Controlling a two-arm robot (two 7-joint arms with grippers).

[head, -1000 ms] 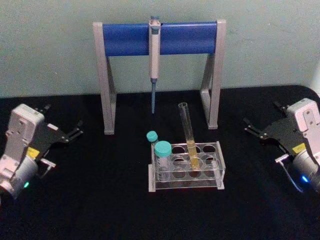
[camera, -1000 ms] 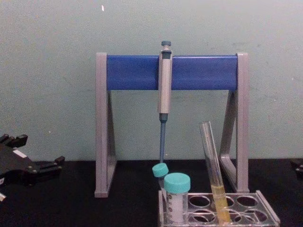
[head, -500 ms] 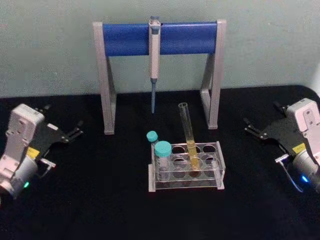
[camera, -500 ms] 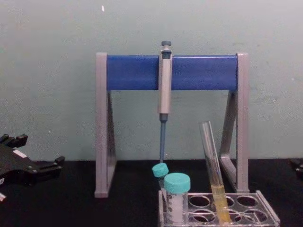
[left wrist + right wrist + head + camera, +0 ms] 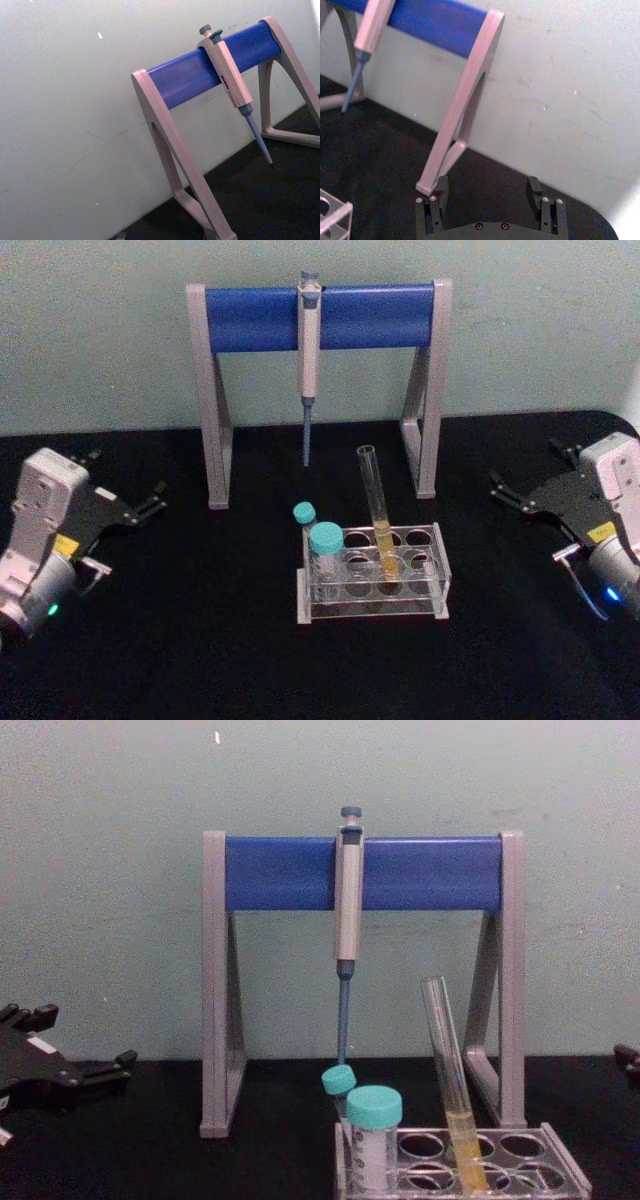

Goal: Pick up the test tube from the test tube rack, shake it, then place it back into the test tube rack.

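test tube (image 5: 377,508), yellow liquid, in rack (image 5: 437,562) | vials (image 5: 325,540) maybe empty | left hand (image 5: 125,483), right hand (image 5: 528,472) spread

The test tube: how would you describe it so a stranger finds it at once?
In front of the tall grey-and-blue pipette stand sits a low clear test tube rack. The test tube leans in it, right of two teal-capped vials: long, thin, uncapped, with yellow liquid.

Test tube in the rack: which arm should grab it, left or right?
Right, probably. The test tube stands right of the rack's middle, nearer the open right gripper, with bare table between. Two capped vials at the rack's left end stand between the tube and the left gripper.
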